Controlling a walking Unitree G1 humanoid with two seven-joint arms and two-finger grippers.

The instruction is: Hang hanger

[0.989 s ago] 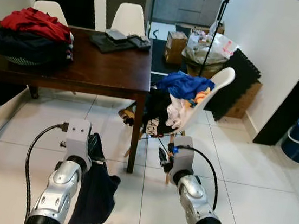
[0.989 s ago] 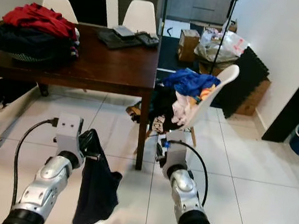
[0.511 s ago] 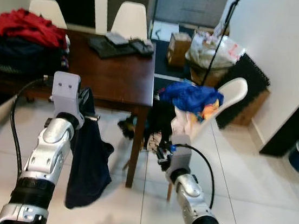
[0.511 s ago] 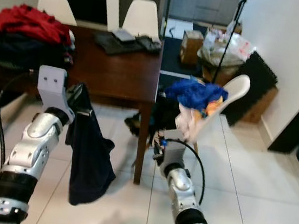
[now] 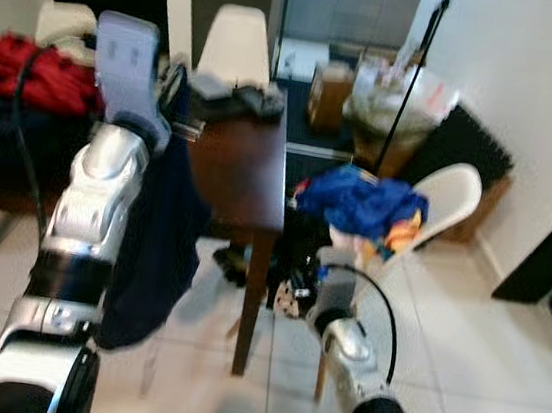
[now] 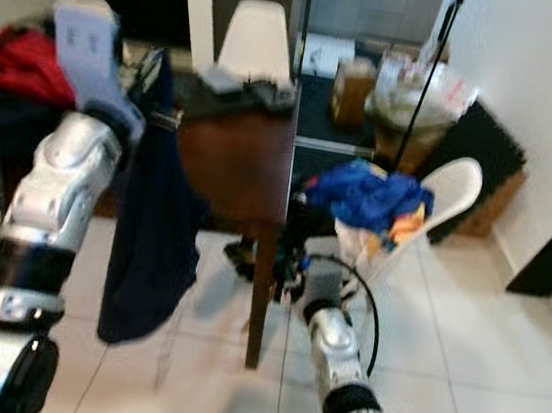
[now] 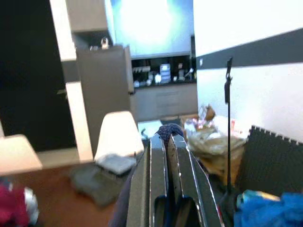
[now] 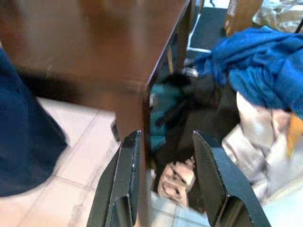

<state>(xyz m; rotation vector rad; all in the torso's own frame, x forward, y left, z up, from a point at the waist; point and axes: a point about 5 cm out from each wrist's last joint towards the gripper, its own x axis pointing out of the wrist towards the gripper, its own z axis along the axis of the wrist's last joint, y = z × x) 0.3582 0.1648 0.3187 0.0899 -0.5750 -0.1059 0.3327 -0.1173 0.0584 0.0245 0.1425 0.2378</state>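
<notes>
Left gripper [image 5: 175, 83], raised high at left, pinches the dark garment [image 5: 156, 242] hanging straight down; right gripper [image 8: 163, 179] low, fingers spread, empty.

No readable text, labels, brands or nos. anywhere; pics too blurred.

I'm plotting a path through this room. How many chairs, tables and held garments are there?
White chairs: 3
Wooden table: 1
Dark garment, held up by the left gripper: 1
Total: 5
The right gripper, open and low by the table leg, holds none.
</notes>
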